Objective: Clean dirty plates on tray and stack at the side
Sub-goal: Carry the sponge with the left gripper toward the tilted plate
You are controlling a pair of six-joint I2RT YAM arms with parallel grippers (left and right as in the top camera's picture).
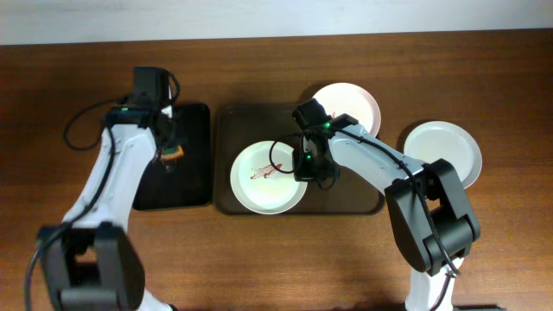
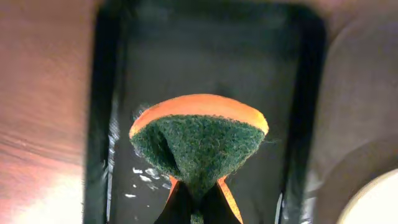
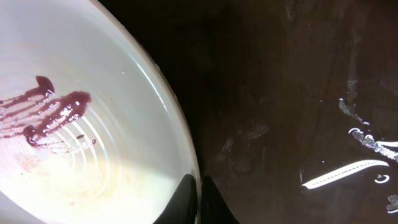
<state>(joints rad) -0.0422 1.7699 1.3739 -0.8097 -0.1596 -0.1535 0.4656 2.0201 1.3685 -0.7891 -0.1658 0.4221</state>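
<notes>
Left of the large dark-brown rectangular tray lies a smaller glossy black tray. Above it hangs the left tool, pressed together on an orange sponge with a green scouring face, which is folded by the pinch and bulges out in front. The first risk is here: the hold is across the middle of a soft thing, so when the sponge is pushed on a plate it may twist or slide out, and the hard tool would then scrape the plate. Inside the dark-brown tray, in its left half, sits the round shallow white plate with dark-red smears, not yet wiped. The right tool pinches the right rim of this plate, its jaws closed on the thin edge. Such a rim is smooth and sloped, so I judge that the plate can slip free or tilt if the sponge presses hard on the opposite side. Both arms must also meet over one plate, and they may collide. At the far right corner of the dark-brown tray is a second white plate, seemingly partly over the rim. Right of the tray, on the brown wooden worktop, is a third white plate; a wide swing of the right arm might push either.
</notes>
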